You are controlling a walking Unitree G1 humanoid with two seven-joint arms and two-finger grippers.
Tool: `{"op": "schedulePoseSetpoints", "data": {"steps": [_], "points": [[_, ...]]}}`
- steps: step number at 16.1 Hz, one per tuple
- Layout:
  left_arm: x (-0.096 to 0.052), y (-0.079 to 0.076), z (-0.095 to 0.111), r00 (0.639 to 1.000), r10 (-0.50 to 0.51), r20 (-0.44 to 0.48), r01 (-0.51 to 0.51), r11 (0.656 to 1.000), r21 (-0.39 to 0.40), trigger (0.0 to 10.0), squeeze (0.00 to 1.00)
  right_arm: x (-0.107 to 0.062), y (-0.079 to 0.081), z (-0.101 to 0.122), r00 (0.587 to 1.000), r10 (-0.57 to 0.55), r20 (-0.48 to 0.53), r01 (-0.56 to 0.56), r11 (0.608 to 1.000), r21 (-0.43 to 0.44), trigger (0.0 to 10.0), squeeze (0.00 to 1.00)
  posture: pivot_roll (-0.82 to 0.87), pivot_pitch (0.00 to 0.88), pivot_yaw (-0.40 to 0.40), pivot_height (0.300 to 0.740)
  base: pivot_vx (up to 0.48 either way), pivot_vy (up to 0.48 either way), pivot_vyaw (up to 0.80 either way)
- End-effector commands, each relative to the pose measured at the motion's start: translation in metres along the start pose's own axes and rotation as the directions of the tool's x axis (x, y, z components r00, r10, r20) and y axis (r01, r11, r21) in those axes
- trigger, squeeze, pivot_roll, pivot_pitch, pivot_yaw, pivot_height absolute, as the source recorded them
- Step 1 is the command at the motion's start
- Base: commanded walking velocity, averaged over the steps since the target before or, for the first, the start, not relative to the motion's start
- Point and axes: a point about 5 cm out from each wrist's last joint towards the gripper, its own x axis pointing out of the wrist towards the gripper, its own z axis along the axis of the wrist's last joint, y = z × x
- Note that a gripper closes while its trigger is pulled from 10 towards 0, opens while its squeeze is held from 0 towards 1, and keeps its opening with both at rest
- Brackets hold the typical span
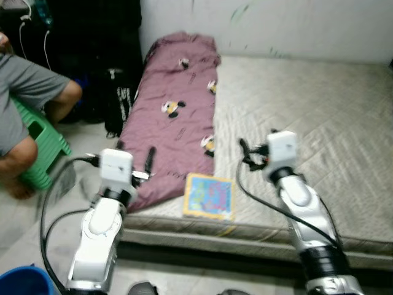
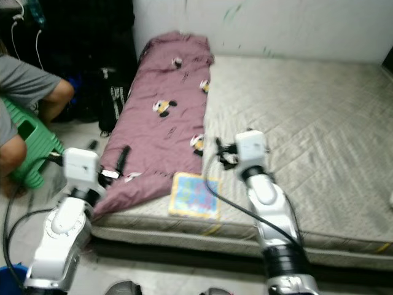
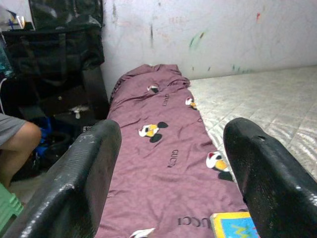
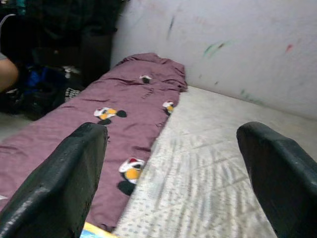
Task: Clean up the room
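Now, mattress [image 1: 319, 117]: we see a pale grey quilted pad lying low on the floor, its far edge against the white wall [image 1: 276, 24]; we place everything else by it.
Person [image 1: 21, 117]: seated on a green stool [image 1: 43, 144] off the mattress's left side, grey shorts and bare knee showing; well apart from our arms.
Bags [image 1: 92, 55]: dark bags and clutter piled at the mattress's far left corner, against the wall.
Bucket [image 1: 21, 281]: a blue rim on the floor, near the mattress's front left corner.
Wall marks: green and red smears above the mattress's far edge.
Blanket [image 1: 175, 110]: mauve, printed with cartoon mouse heads and dark lettering; it runs in a long rumpled strip down the mattress's left side, bunched at the far end, its near corner drooping over the front left edge.
Book [image 1: 209, 196]: flat on the mattress near its front edge, just beside the blanket's near end; yellow border, blue and pink cover, details blurred.
Left gripper [image 3: 171, 163]: raised at the mattress's front left corner, above the blanket's near end; we see its two black fingers [image 3: 81, 183] spread wide, nothing between them.
Right gripper [image 4: 173, 173]: held over the mattress's front part, right of the book; fingers [image 4: 59, 183] parted wide, grasping nothing, bare quilting and blanket edge beyond.
In the way: nothing lies between either gripper and the blanket or book.
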Motion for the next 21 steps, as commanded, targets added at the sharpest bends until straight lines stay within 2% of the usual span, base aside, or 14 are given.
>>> {"op": "schedulePoseSetpoints", "data": {"steps": [1, 15, 21], "points": [[-0.0003, 0.0071, 0.0003, 1.000, 0.020, -0.003, -0.020, 1.000, 0.018, 10.0, 0.00, 0.0034, 0.0080, 0.0031, 1.000, 0.025, 0.011, -0.026, 1.000, 0.009, 10.0, 0.00, -0.03, 0.000, -0.031, 0.740, 0.000, -0.292, 0.00], [0.0012, 0.0058, -0.0012, 1.000, 0.011, -0.004, -0.011, 1.000, 0.019, 10.0, 0.00, 0.0048, 0.0089, 0.0020, 0.999, 0.037, 0.010, -0.037, 0.999, 0.002, 10.0, 0.00, -0.03, 0.000, -0.035, 0.740, 0.000, -0.283, 0.00], [0.0008, 0.0050, 0.0016, 1.000, 0.001, 0.022, -0.001, 1.000, -0.009, 10.0, 0.00, 0.0050, 0.0068, 0.0027, 0.999, 0.027, 0.019, -0.027, 0.999, 0.020, 10.0, 0.00, -0.03, 0.000, -0.034, 0.740, 0.000, 0.000, 0.00]]}}
